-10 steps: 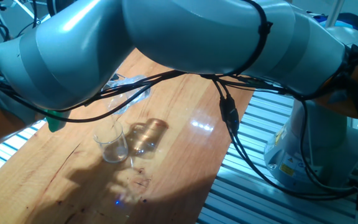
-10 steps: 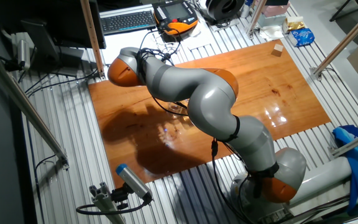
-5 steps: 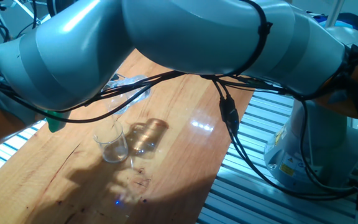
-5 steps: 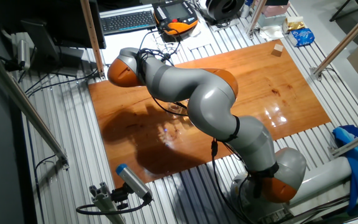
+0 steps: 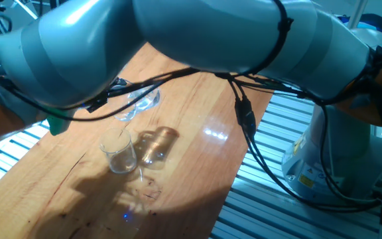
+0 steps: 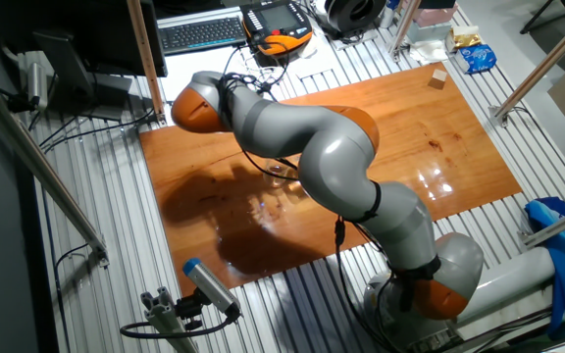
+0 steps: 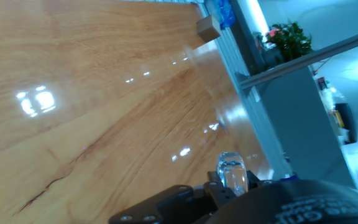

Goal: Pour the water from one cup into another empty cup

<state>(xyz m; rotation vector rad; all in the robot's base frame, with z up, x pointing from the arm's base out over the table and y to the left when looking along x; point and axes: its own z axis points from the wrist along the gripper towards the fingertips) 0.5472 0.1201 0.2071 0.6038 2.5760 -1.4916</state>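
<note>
The clear handleless tumbler (image 5: 120, 152) stands upright on the wooden table (image 5: 191, 166). The clear glass mug (image 5: 140, 100) hangs tilted just behind and above it, under my arm. In the hand view a rounded piece of clear glass (image 7: 232, 172), part of the mug, sits between my dark fingers. My gripper (image 7: 227, 190) is shut on it. The arm hides the gripper in both fixed views. In the other fixed view only a glint of glass (image 6: 281, 173) shows below the arm. I cannot tell where the water is.
A small wooden block (image 6: 440, 77) lies at the table's far corner and also shows in the hand view (image 7: 207, 26). Black cables (image 5: 245, 121) hang from the arm over the table. A keyboard (image 6: 202, 33) and a blue packet (image 6: 477, 59) lie beyond the table.
The arm has shifted slightly, so more of the tilted mug shows above the tumbler. The tumbler has not moved.
</note>
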